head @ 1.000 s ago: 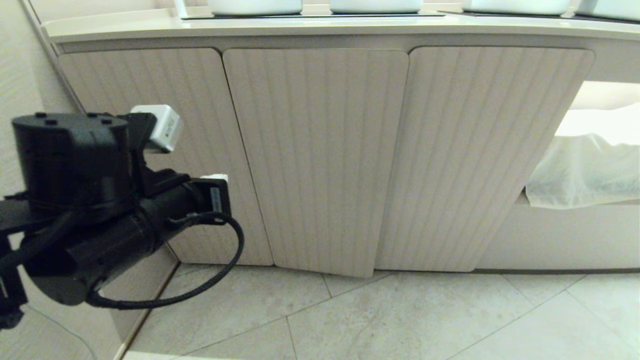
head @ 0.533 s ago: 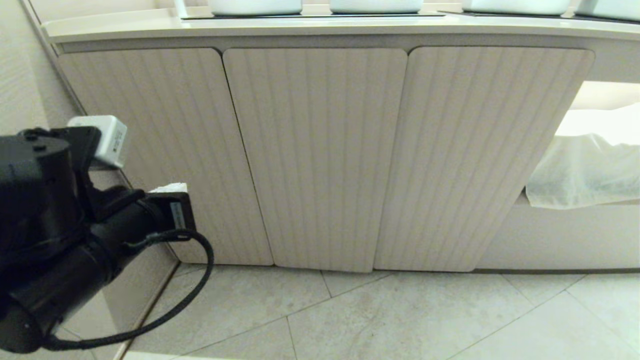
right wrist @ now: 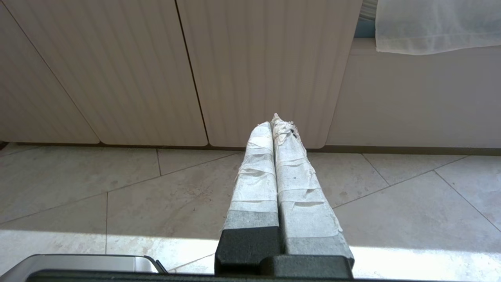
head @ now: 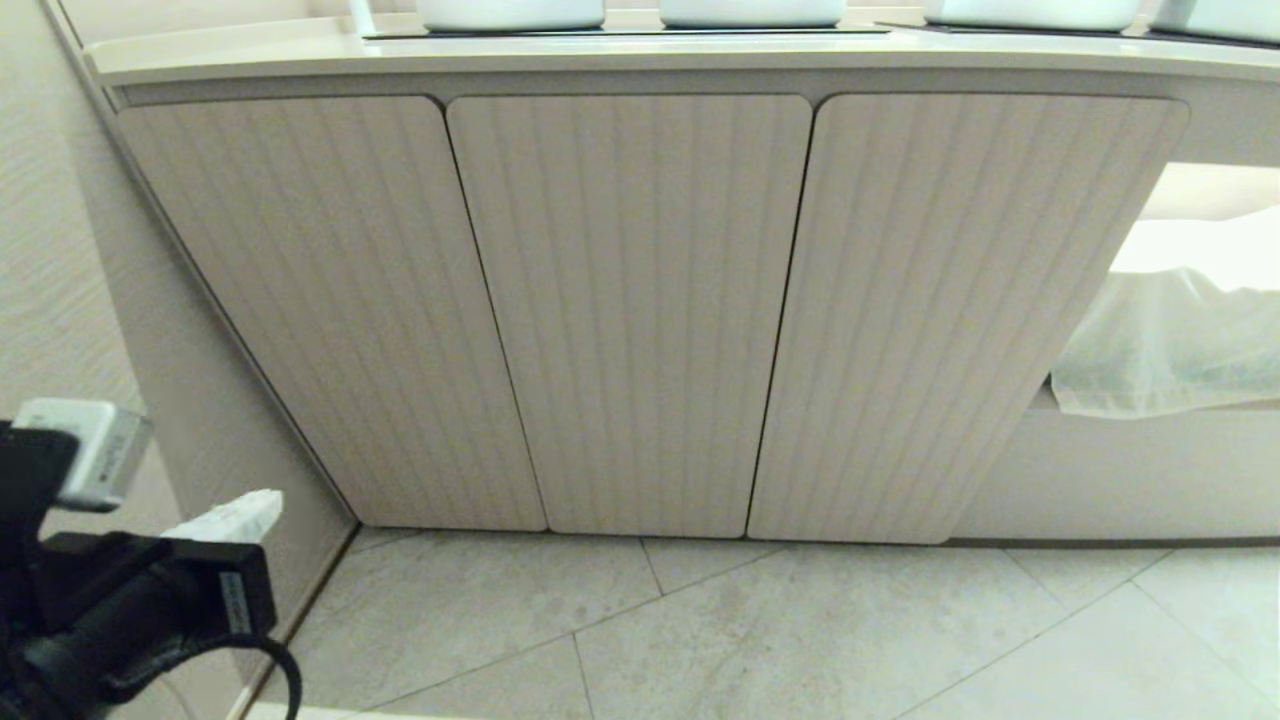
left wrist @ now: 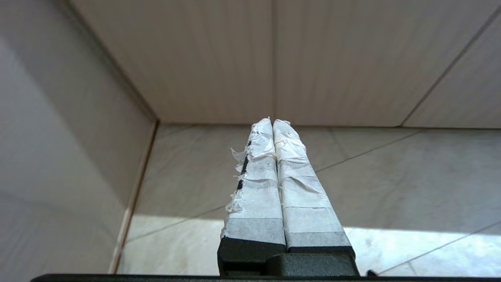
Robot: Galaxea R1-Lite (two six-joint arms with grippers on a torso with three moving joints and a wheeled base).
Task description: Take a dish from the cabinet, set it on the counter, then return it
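The cabinet (head: 630, 320) faces me with its three fluted beige doors all shut, so the dish is hidden. Above the doors runs the cream counter (head: 600, 55). My left gripper (head: 262, 505) is low at the left near the wall, well clear of the left door; its taped fingers are pressed together with nothing between them (left wrist: 273, 122) and point at the corner where the cabinet meets the floor. Out of the head view, my right gripper (right wrist: 272, 121) is also shut and empty, hanging over the floor tiles and pointing at the cabinet's base.
White vessels (head: 510, 12) stand on the counter's black panel. A white cloth (head: 1170, 340) hangs from an open recess to the right of the cabinet. A wall (head: 60, 250) closes the left side. Tiled floor (head: 800, 640) lies in front.
My left arm has drawn back, down and to the left, away from the left door. The middle door, slightly ajar a second ago, now sits flush.
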